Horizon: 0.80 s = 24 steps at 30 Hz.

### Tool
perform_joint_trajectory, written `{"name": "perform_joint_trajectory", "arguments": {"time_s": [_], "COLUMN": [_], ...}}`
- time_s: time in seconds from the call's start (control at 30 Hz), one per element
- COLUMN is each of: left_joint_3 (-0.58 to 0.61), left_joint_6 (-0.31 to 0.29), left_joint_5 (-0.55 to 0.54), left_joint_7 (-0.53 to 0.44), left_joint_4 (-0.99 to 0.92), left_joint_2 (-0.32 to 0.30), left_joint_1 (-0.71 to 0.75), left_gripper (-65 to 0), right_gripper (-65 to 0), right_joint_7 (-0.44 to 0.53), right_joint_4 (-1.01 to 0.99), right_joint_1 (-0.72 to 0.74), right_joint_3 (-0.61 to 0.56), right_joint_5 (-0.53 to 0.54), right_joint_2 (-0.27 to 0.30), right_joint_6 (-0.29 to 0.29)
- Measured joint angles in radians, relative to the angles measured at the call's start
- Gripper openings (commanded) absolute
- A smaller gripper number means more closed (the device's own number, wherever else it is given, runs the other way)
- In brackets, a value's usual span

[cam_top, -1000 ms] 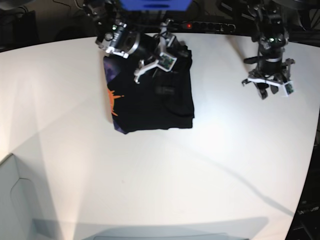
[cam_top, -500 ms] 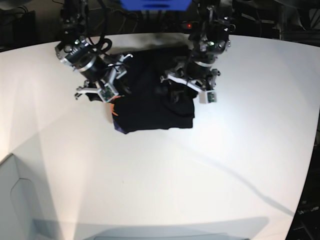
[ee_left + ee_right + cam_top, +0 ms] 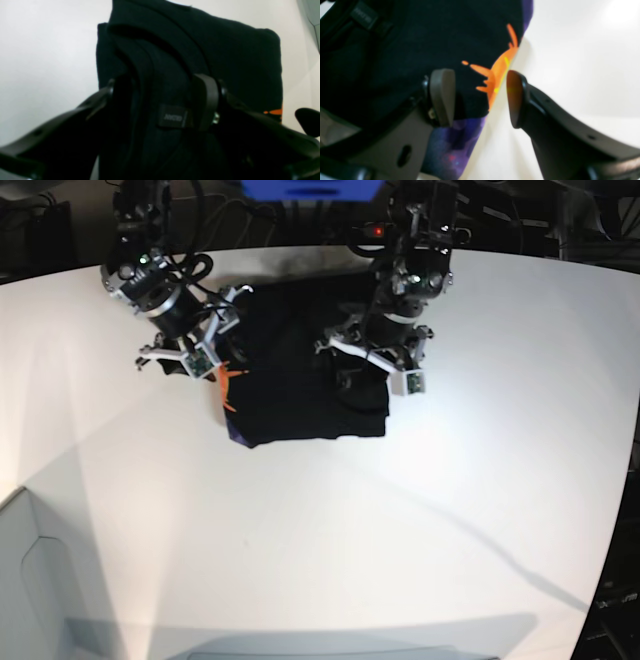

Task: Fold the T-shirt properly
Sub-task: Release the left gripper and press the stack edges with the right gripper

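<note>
Base view: the folded shirt (image 3: 300, 395) lies on the table (image 3: 320, 540) beneath both spread pincers. The left pincer (image 3: 162, 102) straddles a ridge; the right pincer (image 3: 480, 97) straddles the printed edge. Closing could drag layers and undo the fold.

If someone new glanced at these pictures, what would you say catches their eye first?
The black T-shirt, folded into a compact block at the far middle of the white table, stands out most. Its orange and purple print peeks out along one edge, right where the right end effector stands open astride it. The left end effector stands open over the shirt's other side, near a small label.
</note>
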Motion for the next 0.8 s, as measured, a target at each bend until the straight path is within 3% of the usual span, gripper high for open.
{"name": "perform_joint_trajectory", "arguments": {"time_s": [0.2,0.33,0.4,0.8], "left_joint_3": [0.000,0.003,0.002,-0.034], "left_joint_6": [0.000,0.000,0.000,0.000], "left_joint_5": [0.003,0.000,0.000,-0.005], "left_joint_7": [0.003,0.003,0.003,0.000], "left_joint_4": [0.000,0.000,0.000,0.085], "left_joint_2": [0.014,0.014,0.013,0.006], "left_joint_1": [-0.002,-0.001,-0.001,0.074], "left_gripper": [-49.6,-56.4,-64.2,-65.0], "right_gripper": [-31.3,-31.3,-31.3,-31.3], "right_joint_7": [0.000,0.000,0.000,0.000], "right_joint_4": [0.000,0.000,0.000,0.000], "right_joint_1": [0.001,0.001,0.001,0.001], "right_joint_3": [0.000,0.000,0.000,0.000], "right_joint_5": [0.000,0.000,0.000,0.000], "right_joint_2": [0.000,-0.002,-0.002,-0.002], "right_joint_6": [0.000,0.000,0.000,0.000]}}
